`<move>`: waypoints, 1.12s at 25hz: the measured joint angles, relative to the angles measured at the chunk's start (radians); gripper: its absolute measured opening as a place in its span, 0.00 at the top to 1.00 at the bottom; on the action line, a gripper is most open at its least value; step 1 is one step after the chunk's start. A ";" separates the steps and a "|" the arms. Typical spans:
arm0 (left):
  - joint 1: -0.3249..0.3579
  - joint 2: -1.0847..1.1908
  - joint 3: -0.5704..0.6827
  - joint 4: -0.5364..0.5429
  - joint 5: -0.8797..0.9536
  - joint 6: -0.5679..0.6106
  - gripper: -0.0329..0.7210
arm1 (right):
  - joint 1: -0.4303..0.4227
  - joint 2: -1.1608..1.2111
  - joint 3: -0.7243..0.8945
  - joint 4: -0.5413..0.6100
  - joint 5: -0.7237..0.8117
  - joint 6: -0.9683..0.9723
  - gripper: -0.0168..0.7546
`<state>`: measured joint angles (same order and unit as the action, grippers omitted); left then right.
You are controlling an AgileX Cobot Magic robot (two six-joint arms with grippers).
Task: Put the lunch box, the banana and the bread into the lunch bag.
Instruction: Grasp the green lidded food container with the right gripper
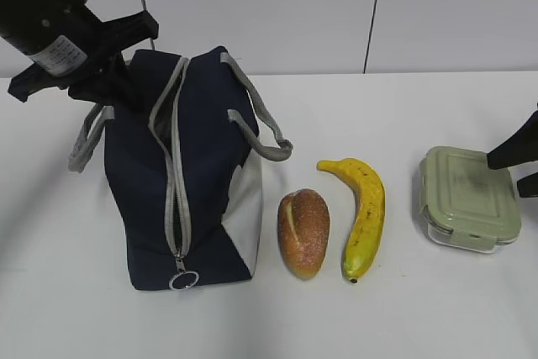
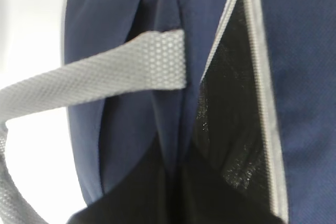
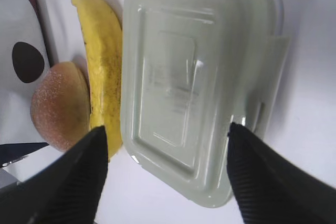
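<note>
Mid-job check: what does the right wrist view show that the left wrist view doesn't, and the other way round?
Only the right wrist view shows the lunch box framed between the right gripper's open fingers, with the banana and bread beside it on the white table. Only the left wrist view shows the bag's open zipper gap and a grey handle. Both catch part of the lunch bag.
</note>
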<state>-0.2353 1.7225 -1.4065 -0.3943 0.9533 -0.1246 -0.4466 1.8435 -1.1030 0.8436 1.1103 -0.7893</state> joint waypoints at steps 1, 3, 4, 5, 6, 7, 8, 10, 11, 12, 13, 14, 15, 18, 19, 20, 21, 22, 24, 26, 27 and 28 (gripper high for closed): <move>0.000 0.000 0.000 0.000 0.001 0.000 0.96 | 0.000 0.000 0.000 -0.005 0.000 0.000 0.30; 0.000 0.000 0.000 0.000 0.001 0.000 0.96 | 0.000 0.000 0.000 -0.026 -0.007 0.002 0.30; 0.000 0.000 0.000 0.000 0.002 0.000 0.96 | 0.000 0.000 0.000 -0.038 -0.015 0.004 0.30; 0.000 0.000 0.000 0.000 0.003 0.000 0.96 | 0.000 0.000 0.000 -0.049 -0.022 0.006 0.30; 0.000 0.000 0.000 0.000 0.003 0.000 0.96 | 0.000 0.004 0.000 -0.056 -0.024 0.008 0.30; 0.000 0.000 0.000 0.000 0.003 0.000 0.96 | 0.000 0.010 -0.001 -0.057 -0.026 0.011 0.30; 0.000 0.000 0.000 0.000 0.003 0.000 0.96 | 0.000 0.019 -0.001 -0.060 -0.027 0.011 0.29; 0.000 0.000 0.000 0.000 0.003 0.000 0.96 | 0.000 0.042 -0.001 -0.063 -0.031 0.011 0.29; 0.000 0.000 0.000 0.001 0.003 0.000 0.96 | 0.000 0.057 -0.001 -0.063 -0.030 0.011 0.29; 0.000 0.000 0.000 0.001 0.003 0.000 0.96 | 0.000 0.071 -0.002 -0.063 -0.030 0.011 0.29; 0.000 0.000 0.000 0.002 0.003 0.000 0.96 | 0.000 0.086 -0.002 -0.065 -0.033 0.011 0.29; 0.000 0.000 0.000 0.004 0.004 0.000 0.96 | 0.000 0.097 -0.002 -0.065 -0.035 0.011 0.29; 0.000 0.000 0.000 0.005 0.005 0.000 0.96 | 0.000 0.107 -0.002 -0.065 -0.035 0.011 0.29; 0.000 0.000 0.000 0.007 0.007 0.000 0.96 | 0.000 0.127 -0.009 -0.061 -0.037 0.009 0.29; 0.000 0.000 0.000 0.007 0.007 0.000 0.96 | 0.000 0.132 -0.011 -0.051 -0.038 0.002 0.29; 0.000 0.000 0.000 0.007 0.008 0.000 0.96 | 0.000 0.141 -0.010 -0.040 -0.039 -0.008 0.29; 0.000 0.000 0.000 0.008 0.008 0.000 0.96 | 0.000 0.150 -0.010 -0.029 -0.039 -0.016 0.29; 0.000 0.000 0.000 0.009 0.009 0.000 0.96 | 0.000 0.160 -0.010 -0.015 -0.038 -0.020 0.29; 0.000 0.000 0.000 0.011 0.010 0.000 0.96 | -0.001 0.174 -0.013 0.011 -0.031 -0.031 0.29; 0.000 0.000 0.000 0.017 0.010 0.000 0.96 | -0.001 0.180 -0.013 0.029 -0.027 -0.047 0.29; 0.000 0.000 0.000 0.019 0.011 0.000 0.96 | -0.001 0.182 -0.013 0.041 -0.027 -0.061 0.29; 0.000 0.000 0.000 0.020 0.011 0.000 0.96 | -0.001 0.183 -0.013 0.054 -0.027 -0.075 0.29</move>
<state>-0.2353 1.7225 -1.4065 -0.3738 0.9642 -0.1246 -0.4473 2.0262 -1.1159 0.8975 1.0831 -0.8638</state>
